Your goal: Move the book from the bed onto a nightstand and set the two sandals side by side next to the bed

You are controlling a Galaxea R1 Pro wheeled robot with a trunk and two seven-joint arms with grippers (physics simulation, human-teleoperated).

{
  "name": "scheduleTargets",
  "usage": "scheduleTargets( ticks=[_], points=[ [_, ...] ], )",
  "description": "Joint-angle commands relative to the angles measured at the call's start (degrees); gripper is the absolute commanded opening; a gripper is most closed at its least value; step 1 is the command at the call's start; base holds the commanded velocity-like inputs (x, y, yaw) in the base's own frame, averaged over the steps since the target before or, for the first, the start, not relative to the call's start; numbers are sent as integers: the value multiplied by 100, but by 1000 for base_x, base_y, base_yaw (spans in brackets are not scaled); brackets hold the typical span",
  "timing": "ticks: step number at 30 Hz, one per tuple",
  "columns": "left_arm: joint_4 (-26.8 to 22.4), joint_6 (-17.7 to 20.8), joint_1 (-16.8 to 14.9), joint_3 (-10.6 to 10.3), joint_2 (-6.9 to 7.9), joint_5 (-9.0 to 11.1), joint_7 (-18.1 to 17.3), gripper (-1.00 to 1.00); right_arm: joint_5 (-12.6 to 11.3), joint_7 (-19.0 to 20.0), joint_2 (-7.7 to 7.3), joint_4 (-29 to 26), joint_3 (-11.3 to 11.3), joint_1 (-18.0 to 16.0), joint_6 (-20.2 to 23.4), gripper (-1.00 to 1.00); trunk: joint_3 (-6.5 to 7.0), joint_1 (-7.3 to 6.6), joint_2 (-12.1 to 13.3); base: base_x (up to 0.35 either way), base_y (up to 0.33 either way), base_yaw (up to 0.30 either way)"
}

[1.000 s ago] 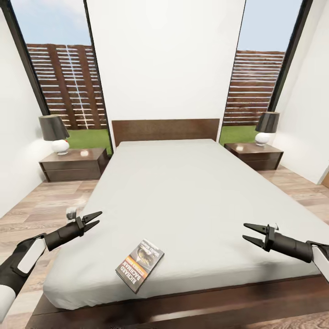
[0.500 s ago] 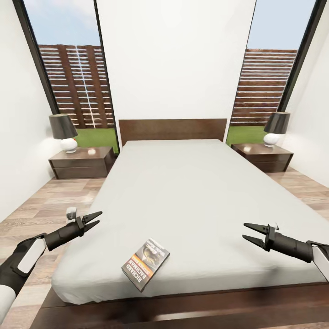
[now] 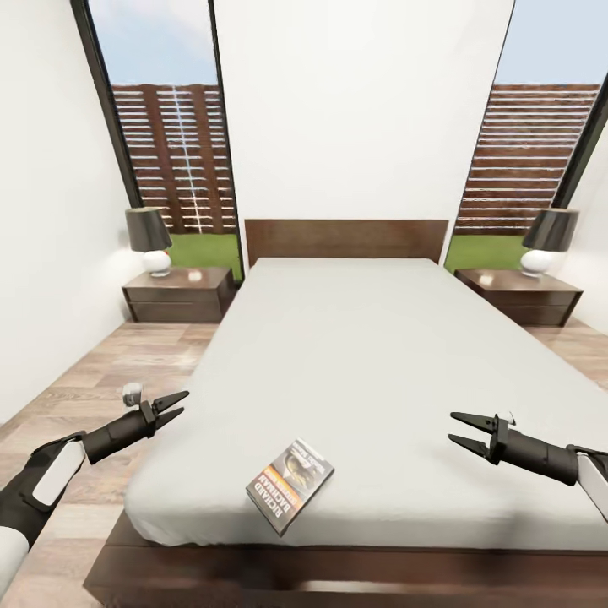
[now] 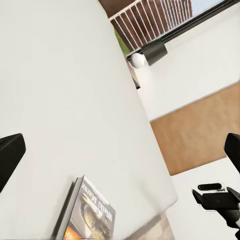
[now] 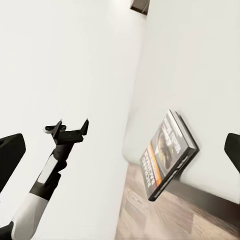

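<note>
Lying flat on the bed near its foot edge, the book sits between the two sets of jaws, lower in head view than both and somewhat closer to the left gripper than to the right gripper. Book cover faces up, one corner poking just past the mattress edge, w/ orange band and white lettering visible.

Left jaws: parted, nothing between them, hovering off the bed's left side over the wood floor; book is well apart from them, toward the robot's right. Right jaws: also parted and empty, held over the mattress near its right side; book well apart, toward the robot's left.

In left wrist view the book lies on pale mattress between the two dark fingertips, w/ the right gripper beyond the bed corner. In right wrist view the book hangs slightly over the bed edge, between the fingertips' lines, and the left gripper shows past it.

Far beyond both jaws, at the headboard end: left nightstand w/ lamp, right nightstand w/ lamp. Windows show the fence and grass.
</note>
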Motion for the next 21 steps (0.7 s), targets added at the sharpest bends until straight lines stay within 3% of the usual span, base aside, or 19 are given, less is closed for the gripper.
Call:
scheduleTargets(
  ticks=[1,9,21],
  points=[
    [4,37,-5,-1,-1,27,-2,100,-4,9,-3,-1,-4,1,28,100,-8,-1,-2,0,0,274],
    [205,30,-5,5,-1,23,10,100,-4,-6,3,15,-6,3,23,100,-25,-1,-2,-117,0,248],
    [241,27,-4,8,-1,22,5,100,-4,-11,-8,294,-12,7,20,100,-27,-1,-2,-277,0,26]
  ],
)
